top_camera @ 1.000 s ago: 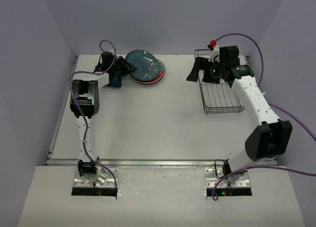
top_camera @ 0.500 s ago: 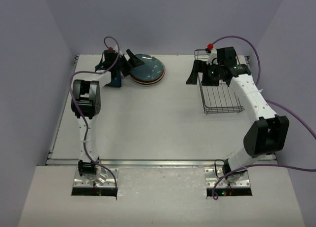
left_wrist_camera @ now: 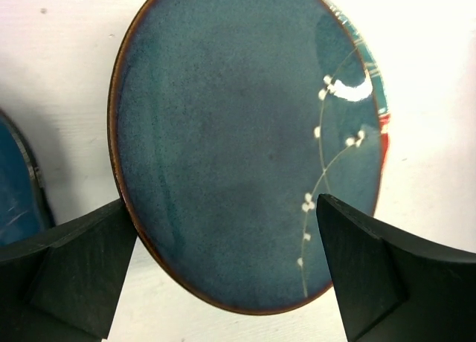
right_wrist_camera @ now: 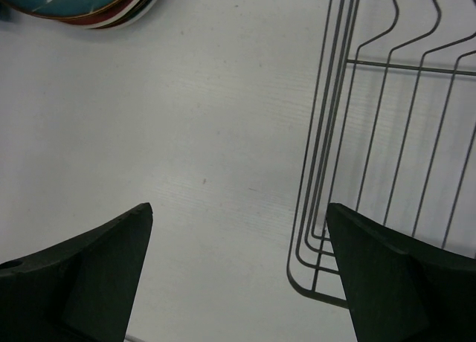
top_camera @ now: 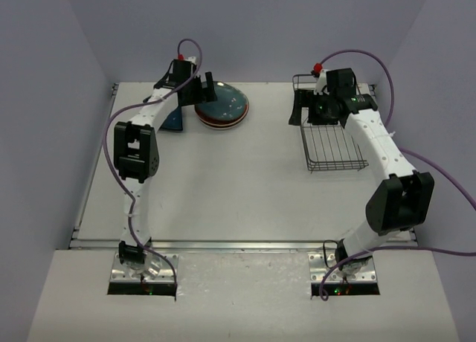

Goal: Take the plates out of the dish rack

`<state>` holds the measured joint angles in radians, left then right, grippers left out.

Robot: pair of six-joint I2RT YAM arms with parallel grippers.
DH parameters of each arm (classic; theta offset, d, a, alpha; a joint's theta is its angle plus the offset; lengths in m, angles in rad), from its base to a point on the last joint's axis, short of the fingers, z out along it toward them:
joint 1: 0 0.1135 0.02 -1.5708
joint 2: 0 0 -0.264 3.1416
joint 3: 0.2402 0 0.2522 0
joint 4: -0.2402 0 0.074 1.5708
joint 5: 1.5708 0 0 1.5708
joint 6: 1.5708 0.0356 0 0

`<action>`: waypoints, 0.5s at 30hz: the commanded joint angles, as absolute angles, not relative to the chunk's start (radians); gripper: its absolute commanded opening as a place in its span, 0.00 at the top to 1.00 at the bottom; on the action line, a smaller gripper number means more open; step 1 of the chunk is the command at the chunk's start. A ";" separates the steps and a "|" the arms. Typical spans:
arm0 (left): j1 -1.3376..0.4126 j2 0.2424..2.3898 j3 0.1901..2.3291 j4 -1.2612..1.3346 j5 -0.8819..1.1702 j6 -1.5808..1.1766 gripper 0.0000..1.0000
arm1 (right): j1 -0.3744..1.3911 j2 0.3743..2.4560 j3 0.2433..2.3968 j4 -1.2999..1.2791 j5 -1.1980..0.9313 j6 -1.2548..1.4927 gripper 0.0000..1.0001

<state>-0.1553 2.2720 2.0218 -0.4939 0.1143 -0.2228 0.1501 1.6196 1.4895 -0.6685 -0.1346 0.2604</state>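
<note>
Risk: the left jaws hang apart over the top plate [left_wrist_camera: 238, 134], off-centre on the stack [top_camera: 223, 113] far-left on the desk [top_camera: 223, 186], the right jaws apart by the dish rack [top_camera: 335, 145]; a low retreat could snag and drag that plate.

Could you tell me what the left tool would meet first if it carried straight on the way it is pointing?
The left tool would most likely meet the dark blue plate, which is framed squarely between its open fingers; how far off it is remains unclear.
</note>
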 commanded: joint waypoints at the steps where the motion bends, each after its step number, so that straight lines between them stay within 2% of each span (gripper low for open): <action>1: -0.166 2.188 2.025 -0.620 -0.108 -0.073 0.00 | 0.146 1.608 1.481 -0.633 -0.001 0.195 0.01; 4: -0.166 2.108 1.948 -0.609 -0.147 -0.039 0.00 | 0.144 1.589 1.427 -0.604 0.023 0.176 0.01; 11: -0.166 1.898 1.773 -0.622 -0.057 0.056 0.00 | 0.123 1.553 1.345 -0.568 0.027 0.179 0.01; 15: -0.166 1.635 1.480 -0.498 -0.032 0.109 0.00 | 0.100 1.447 1.220 -0.509 -0.004 0.164 0.01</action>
<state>-0.1669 1.8936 1.6739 -0.6004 -0.0708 0.0237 0.1245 1.5763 1.3069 -0.5938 -0.0013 0.1843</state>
